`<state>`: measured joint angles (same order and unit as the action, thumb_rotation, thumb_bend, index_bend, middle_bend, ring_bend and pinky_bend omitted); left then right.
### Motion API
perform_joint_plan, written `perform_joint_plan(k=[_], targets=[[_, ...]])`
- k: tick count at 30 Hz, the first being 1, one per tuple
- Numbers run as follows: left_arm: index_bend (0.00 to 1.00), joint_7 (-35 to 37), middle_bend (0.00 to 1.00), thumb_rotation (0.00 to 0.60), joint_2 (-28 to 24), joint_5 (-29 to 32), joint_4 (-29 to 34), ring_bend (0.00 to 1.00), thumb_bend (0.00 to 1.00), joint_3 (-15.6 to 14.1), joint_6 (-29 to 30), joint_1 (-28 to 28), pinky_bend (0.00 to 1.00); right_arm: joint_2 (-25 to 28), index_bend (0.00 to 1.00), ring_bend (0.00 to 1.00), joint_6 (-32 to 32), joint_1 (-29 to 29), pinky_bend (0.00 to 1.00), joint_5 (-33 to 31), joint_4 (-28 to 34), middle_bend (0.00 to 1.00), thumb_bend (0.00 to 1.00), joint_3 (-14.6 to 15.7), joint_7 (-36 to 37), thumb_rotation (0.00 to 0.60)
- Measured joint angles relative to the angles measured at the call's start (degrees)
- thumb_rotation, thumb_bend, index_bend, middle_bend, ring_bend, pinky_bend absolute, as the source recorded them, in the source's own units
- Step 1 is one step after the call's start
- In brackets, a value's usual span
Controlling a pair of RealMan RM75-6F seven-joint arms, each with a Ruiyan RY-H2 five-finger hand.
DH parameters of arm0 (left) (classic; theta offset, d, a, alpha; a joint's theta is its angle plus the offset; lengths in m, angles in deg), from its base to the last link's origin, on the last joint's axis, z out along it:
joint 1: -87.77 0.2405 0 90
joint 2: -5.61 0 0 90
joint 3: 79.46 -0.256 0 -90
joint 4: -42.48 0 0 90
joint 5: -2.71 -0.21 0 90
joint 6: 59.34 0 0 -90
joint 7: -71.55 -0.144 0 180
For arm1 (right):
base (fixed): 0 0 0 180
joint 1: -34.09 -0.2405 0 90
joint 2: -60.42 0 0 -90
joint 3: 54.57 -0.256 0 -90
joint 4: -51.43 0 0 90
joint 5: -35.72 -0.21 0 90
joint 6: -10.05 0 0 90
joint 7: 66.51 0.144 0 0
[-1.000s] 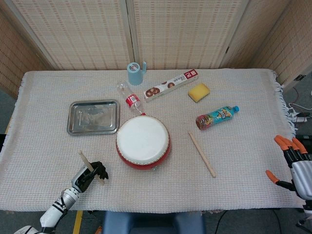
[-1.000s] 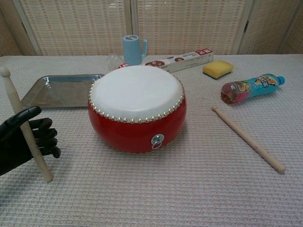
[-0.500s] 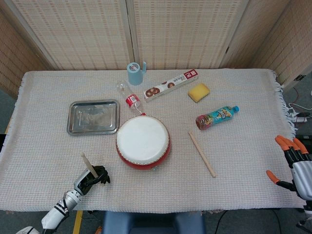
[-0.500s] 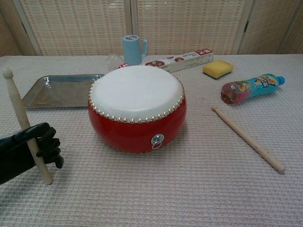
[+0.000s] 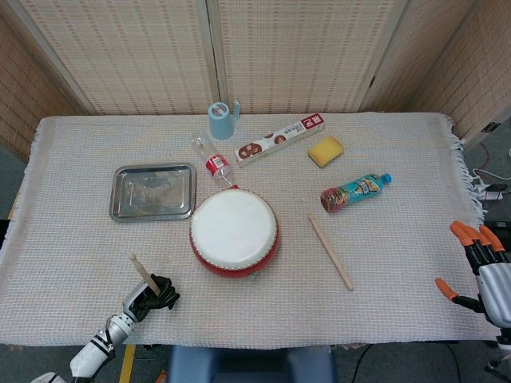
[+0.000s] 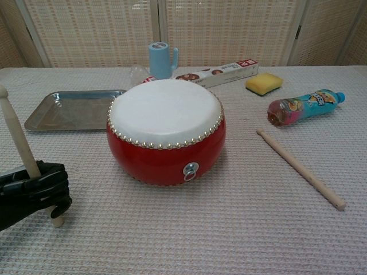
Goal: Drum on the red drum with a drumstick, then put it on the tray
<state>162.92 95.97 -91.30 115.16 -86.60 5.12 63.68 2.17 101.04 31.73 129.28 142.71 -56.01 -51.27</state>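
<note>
— What do we have in our left hand (image 6: 31,192)?

— Its black fingers are wrapped tight around a drumstick (image 6: 16,140), held nearly upright, in front of the red drum (image 6: 166,132) and off to its left.

— And our right hand (image 5: 479,267)?

— Fingers spread, holding nothing, far right of the drum at the surface's (image 5: 399,263) edge.

— The rest?

— The tray (image 5: 153,191) lies behind-left of the drum; a second drumstick (image 5: 330,252) lies flat to its right.
</note>
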Motion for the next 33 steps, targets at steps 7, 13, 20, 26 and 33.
perform_joint_plan(k=[7, 13, 20, 26, 33], targets=[[0.94, -0.4, 1.0, 0.563, 0.3, 0.2, -0.5, 0.92, 0.21, -0.2, 0.5, -0.3, 0.84, 0.1, 0.0, 0.0, 0.2, 0.0, 0.0, 0.2, 0.1, 0.06, 0.23, 0.0, 0.2, 0.6], [0.99, -1.6, 1.0, 0.6, 0.5, 0.5, -0.7, 0.97, 0.22, -0.2, 0.8, -0.3, 0.91, 0.0, 0.0, 0.0, 0.3, 0.0, 0.0, 0.3, 0.1, 0.06, 0.23, 0.0, 0.1, 0.6], [1.0, -2.5, 1.0, 0.6, 0.7, 1.4, -0.7, 1.0, 0.37, -0.1, 0.6, -0.4, 0.99, -0.1, 0.0, 0.0, 0.3, 0.0, 0.0, 0.3, 0.1, 0.06, 0.23, -0.1, -0.1, 0.6], [1.0, -4.1, 1.0, 0.6, 0.8, 1.5, -0.8, 1.0, 0.74, -0.1, 0.6, -0.4, 1.0, 0.0, 0.0, 0.0, 0.4, -0.1, 0.0, 0.4, 0.3, 0.06, 0.23, -0.1, -0.3, 0.6], [1.0, -7.2, 1.0, 0.6, 0.4, 0.9, -0.9, 1.0, 0.86, -0.2, 1.3, -0.5, 1.0, 0.0, 0.0, 0.0, 0.5, -0.1, 0.0, 0.6, 0.4, 0.06, 0.23, -0.1, -0.4, 0.6]])
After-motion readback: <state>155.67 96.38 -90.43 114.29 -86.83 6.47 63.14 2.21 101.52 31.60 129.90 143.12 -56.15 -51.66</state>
